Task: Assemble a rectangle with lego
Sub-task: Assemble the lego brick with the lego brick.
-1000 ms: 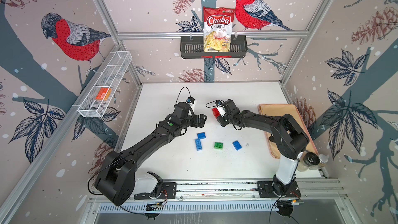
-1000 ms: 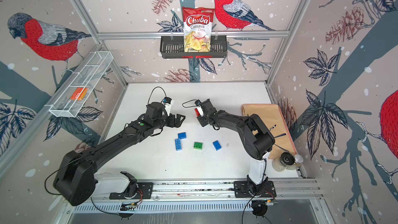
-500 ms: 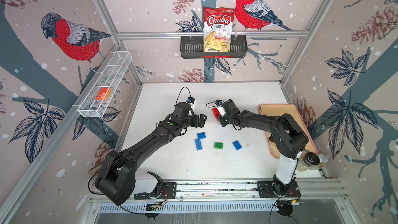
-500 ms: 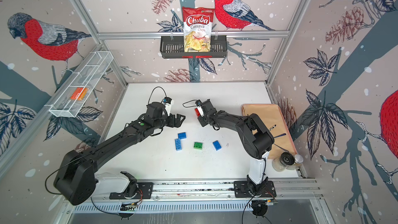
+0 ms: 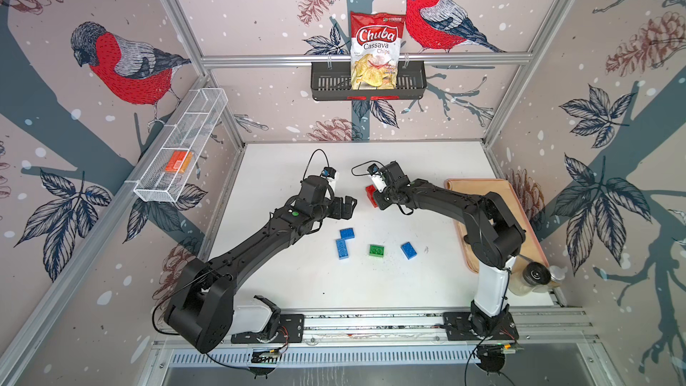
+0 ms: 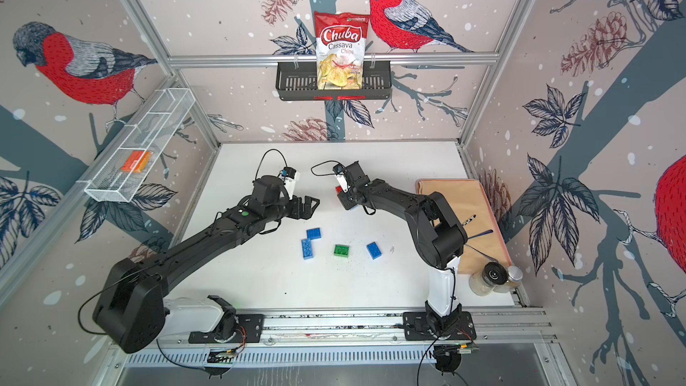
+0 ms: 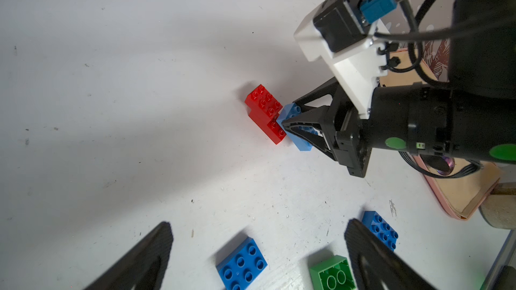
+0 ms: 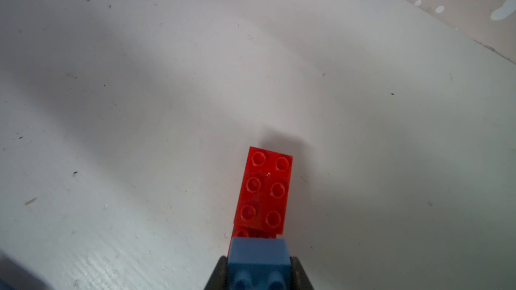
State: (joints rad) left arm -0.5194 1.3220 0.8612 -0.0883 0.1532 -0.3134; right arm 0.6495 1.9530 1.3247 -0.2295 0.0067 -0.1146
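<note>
"Chuba Cassava Chips" is printed on the red-and-white crisp bag (image 5: 375, 51) standing in the black wall basket (image 5: 326, 81). The right gripper (image 7: 289, 112) is pinched onto a light blue studded plastic brick (image 7: 300, 143), which is set against two joined red studded bricks (image 7: 265, 110) on the white tabletop (image 5: 427, 165). The left gripper (image 7: 258, 228) is spread wide with nothing held. Three darker blue bricks (image 5: 341, 248) and one green brick (image 5: 377, 250) lie near it.

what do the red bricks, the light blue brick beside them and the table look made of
The red bricks: hard moulded plastic, glossy; crisp studs catching light.
The light blue brick: likely the same plastic, duller sheen; moulded studs, sharp edges.
The table: rigid board, matte white, perhaps painted or laminated; scuffs and specks show, core unseen.
</note>
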